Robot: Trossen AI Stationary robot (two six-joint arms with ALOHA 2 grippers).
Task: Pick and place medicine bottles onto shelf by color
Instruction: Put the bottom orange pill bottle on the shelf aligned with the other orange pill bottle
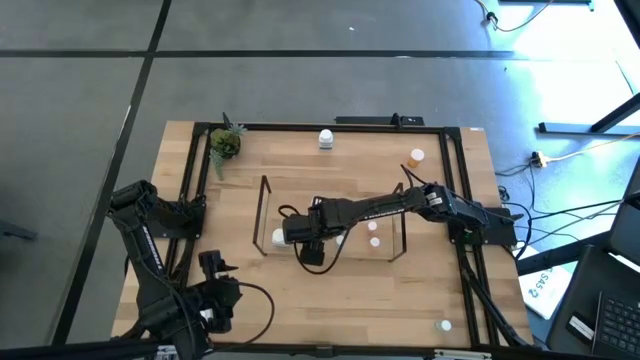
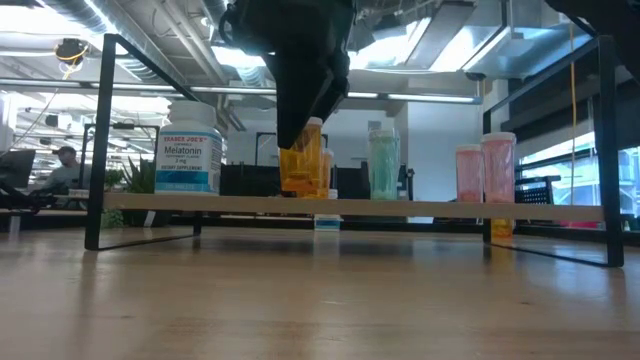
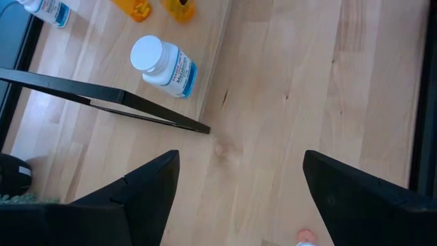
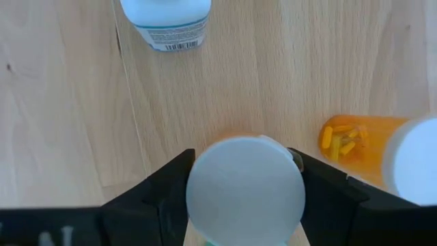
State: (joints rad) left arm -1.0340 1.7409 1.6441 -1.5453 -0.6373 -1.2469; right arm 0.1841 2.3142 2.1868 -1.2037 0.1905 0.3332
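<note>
The right gripper (image 4: pixel 246 198) reaches over the shelf (image 2: pixel 560 212) from the right side of the table and clasps an orange bottle (image 2: pixel 300 168) by its white cap (image 4: pixel 246 188), one finger on each side. In the low view this bottle stands upright with its base on or just above the shelf board, so the step in hand is judged to be setting it down beside its own colour. A second orange bottle (image 4: pixel 355 147), with yellow-orange tablets visible through its wall, stands just beside the gripper. Farther along on that side stand a teal bottle (image 2: pixel 384 165) and two pink bottles (image 2: pixel 487 170), grouped by colour. On the gripper's other side stands a white melatonin bottle (image 2: pixel 189 150).

Off the shelf, well apart from the gripper, a white bottle (image 1: pixel 326 138) and an orange-bodied bottle (image 1: pixel 416 157) wait near the table's far edge.

The left gripper (image 3: pixel 239 198) waits with its fingers spread wide, holding nothing, at the table's near left corner.
</note>
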